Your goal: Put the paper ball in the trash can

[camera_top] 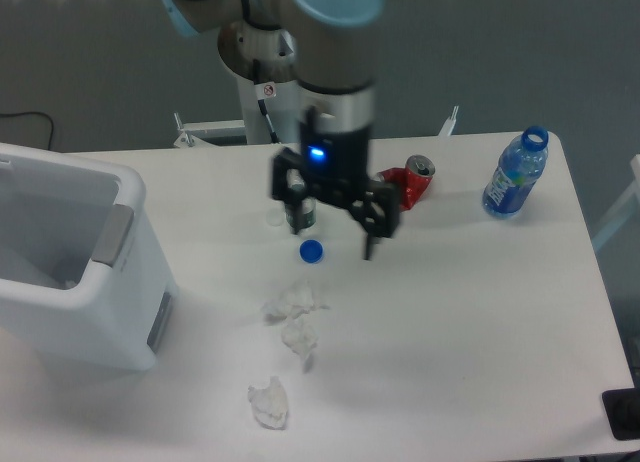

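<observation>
White paper ball [296, 301], white trash can [75, 292] with grey patches, red soda can [412, 182], blue bottle cap [311, 250].

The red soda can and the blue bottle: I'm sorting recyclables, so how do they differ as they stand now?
The red soda can looks dented and tilted near the table's middle, partly behind the gripper; the blue bottle stands at the far right, leaning slightly. The can is short and red, while the bottle is taller, clear and blue-labelled. The bottle's neck is capped. Both rest on the white table, apart from the trash can.

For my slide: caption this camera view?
Open gripper hovers above paper wads beside the white bin.
</observation>
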Robot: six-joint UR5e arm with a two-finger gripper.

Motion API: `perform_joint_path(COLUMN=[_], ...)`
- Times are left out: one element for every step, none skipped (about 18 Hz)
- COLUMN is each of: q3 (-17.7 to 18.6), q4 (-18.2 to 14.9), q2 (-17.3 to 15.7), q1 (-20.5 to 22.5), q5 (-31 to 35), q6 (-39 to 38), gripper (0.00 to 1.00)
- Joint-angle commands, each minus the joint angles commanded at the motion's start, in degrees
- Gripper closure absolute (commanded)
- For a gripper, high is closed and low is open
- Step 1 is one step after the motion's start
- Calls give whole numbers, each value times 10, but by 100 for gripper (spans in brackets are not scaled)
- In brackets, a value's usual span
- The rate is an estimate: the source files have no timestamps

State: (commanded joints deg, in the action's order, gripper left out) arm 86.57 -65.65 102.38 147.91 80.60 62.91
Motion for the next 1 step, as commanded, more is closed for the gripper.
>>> perform_joint_path(q3=[-2], q4=[-4], q2=[6], q1=[8], q5=[0], q6=[15], gripper=[0])
